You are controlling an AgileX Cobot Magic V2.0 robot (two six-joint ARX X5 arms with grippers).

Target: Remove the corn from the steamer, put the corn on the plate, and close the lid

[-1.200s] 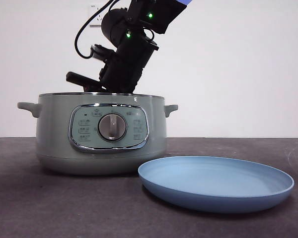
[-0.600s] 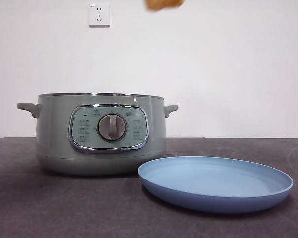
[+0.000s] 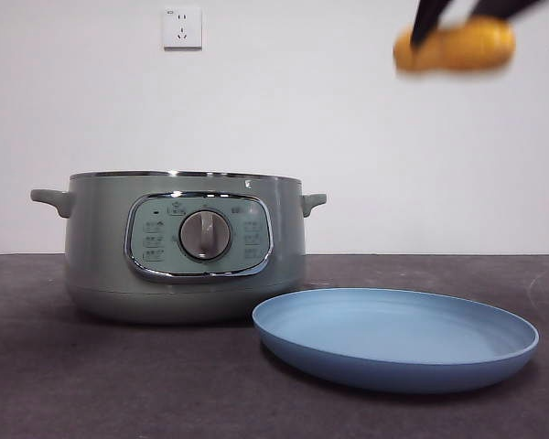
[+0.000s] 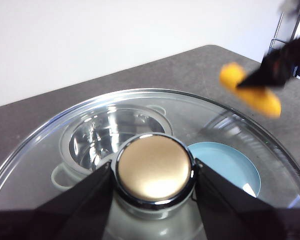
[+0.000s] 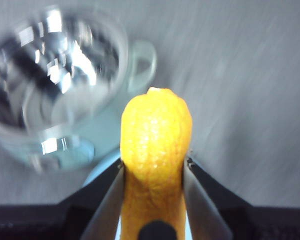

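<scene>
A: Where's the corn (image 3: 454, 46)?
B: Upper right, gripped by the right end effector (image 5: 153, 167), above the plate (image 3: 395, 340).
A: The left end effector (image 4: 154, 172)?
B: Clamping the lid (image 4: 55, 150)'s knob; the steamer (image 3: 186, 245) is sitting open.

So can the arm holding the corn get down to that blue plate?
Probably yes. The right gripper holds the corn high above the plate, which is bare, with nothing between them.

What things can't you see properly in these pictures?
- The corn: blurred in the front view, kernels unreadable.
- The right gripper: cut off by the front view's top edge.
- The lid: absent from the front view.
- The steamer inside: smeared in the right wrist view.
</scene>
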